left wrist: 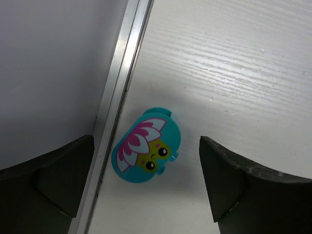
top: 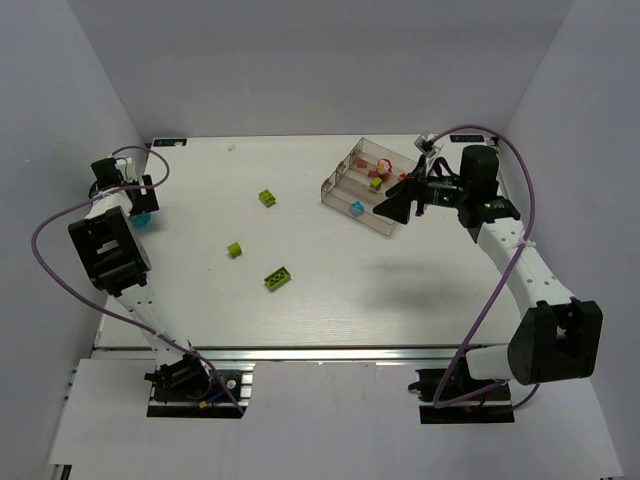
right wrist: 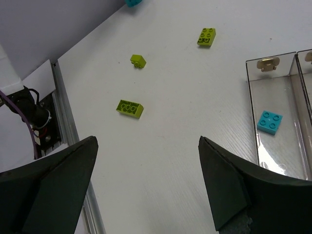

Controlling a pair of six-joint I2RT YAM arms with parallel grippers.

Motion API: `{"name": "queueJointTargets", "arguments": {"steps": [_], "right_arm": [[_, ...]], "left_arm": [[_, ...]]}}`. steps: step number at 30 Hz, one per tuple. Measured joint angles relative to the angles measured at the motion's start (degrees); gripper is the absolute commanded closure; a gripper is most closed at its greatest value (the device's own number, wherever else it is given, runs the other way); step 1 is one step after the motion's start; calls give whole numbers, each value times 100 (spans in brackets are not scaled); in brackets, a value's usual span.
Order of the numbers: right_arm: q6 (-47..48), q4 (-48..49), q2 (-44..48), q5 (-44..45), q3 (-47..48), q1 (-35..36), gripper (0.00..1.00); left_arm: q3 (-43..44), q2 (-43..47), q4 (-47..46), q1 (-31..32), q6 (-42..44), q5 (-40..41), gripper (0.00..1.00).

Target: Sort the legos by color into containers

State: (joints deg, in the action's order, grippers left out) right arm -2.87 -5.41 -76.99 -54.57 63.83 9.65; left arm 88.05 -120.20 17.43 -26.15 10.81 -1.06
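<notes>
While both arms reach over the white worktop (top: pixel 330 310), three lime green studded bricks (top: pixel 278 278) (top: pixel 234 248) (top: pixel 267 197) lie loose, apart. Left end effector (left wrist: pixel 146 178), fingers spread wide, is poised over a cyan rounded brick with a pink flower print (left wrist: pixel 146 148) beside the aluminium edge rail (left wrist: pixel 119 92). Right end effector (right wrist: pixel 147 165) gapes too, beside the clear plastic tray (top: pixel 338 183): a cyan square brick (right wrist: pixel 269 122) in its nearest compartment, red pieces (top: pixel 380 168) farther back.

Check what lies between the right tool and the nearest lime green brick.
Nothing: the right wrist view shows only bare white table between the open right tool and that lime brick.
</notes>
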Motion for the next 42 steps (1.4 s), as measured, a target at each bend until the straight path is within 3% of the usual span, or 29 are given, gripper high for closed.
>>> {"name": "queueJointTargets", "arguments": {"steps": [17,31,38,42], "right_arm": [[-22,7,-74,2,-2,-151,11],[-92,96,-74,-7,-4,-232,11],[-131,140,-72,-50,-109,-291,11],[-153,181,-72,-94,-109,-341,11]], "left_arm": [[238,-326,76,-37,422,-713,12],[-136,-190,50,-39,625,-835,18],[-144,-181,37,-39,514,-715,54],[-144,-168,9,-39,385,-623,68]]}}
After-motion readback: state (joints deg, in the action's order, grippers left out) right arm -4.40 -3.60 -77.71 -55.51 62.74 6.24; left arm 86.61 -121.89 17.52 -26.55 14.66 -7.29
